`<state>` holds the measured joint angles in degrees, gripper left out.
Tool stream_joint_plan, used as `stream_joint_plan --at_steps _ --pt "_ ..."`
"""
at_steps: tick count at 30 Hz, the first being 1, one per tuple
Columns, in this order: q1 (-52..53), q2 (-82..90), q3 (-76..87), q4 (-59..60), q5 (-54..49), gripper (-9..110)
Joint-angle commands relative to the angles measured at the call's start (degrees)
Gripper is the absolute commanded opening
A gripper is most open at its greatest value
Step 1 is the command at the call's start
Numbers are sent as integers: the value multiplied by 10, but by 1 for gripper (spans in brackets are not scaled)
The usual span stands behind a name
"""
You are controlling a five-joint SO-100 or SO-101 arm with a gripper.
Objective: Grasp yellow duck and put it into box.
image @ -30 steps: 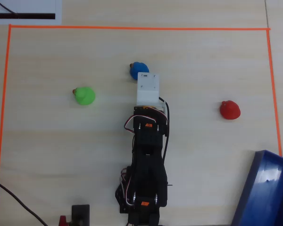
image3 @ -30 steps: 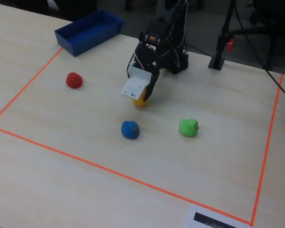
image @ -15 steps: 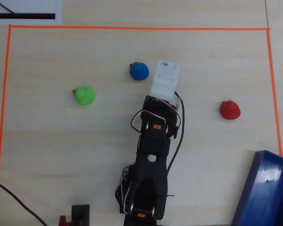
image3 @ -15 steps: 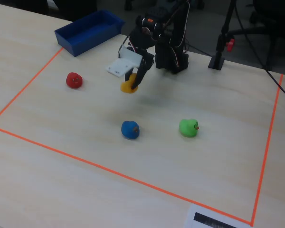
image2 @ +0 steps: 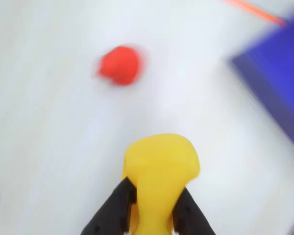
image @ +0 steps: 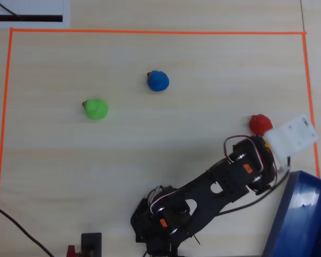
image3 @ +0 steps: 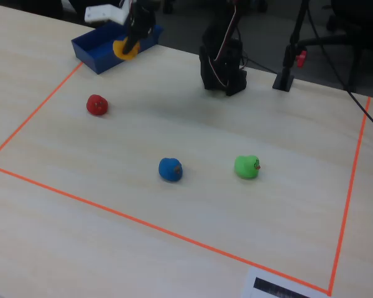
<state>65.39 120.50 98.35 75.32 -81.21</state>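
Note:
My gripper (image2: 155,193) is shut on the yellow duck (image2: 159,169), whose body bulges out above the two black fingers (image2: 118,208) in the wrist view. In the fixed view the yellow duck (image3: 124,48) hangs in the air in front of the near wall of the blue box (image3: 105,43). From overhead, the white wrist block covers the duck except for a yellow sliver (image: 266,142), close to the box (image: 299,219) at the lower right. In the wrist view the box (image2: 279,73) lies at the right.
A red duck (image3: 96,104) sits on the table just inside the orange tape line (image3: 43,102), near the box. A blue duck (image3: 170,169) and a green duck (image3: 247,166) lie mid-table. The arm's base (image3: 222,74) and a black stand (image3: 285,79) are at the far edge.
The arm has lifted the yellow duck off the table and swung it from the middle, near the blue duck, over past the red duck to the box. The other ducks stayed put.

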Motion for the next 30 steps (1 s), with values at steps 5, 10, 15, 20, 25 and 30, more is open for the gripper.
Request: stream_joint_plan --at_steps 5,10,15,20,25,30 --pt "204 -27 -142 57 21 0" --pt "240 -69 -147 -16 76 0" --pt "265 -151 -157 -96 107 0" --pt "276 -241 -151 -204 120 0" --pt "280 -316 -163 -256 120 0" --pt "280 -374 -165 -301 108 0"
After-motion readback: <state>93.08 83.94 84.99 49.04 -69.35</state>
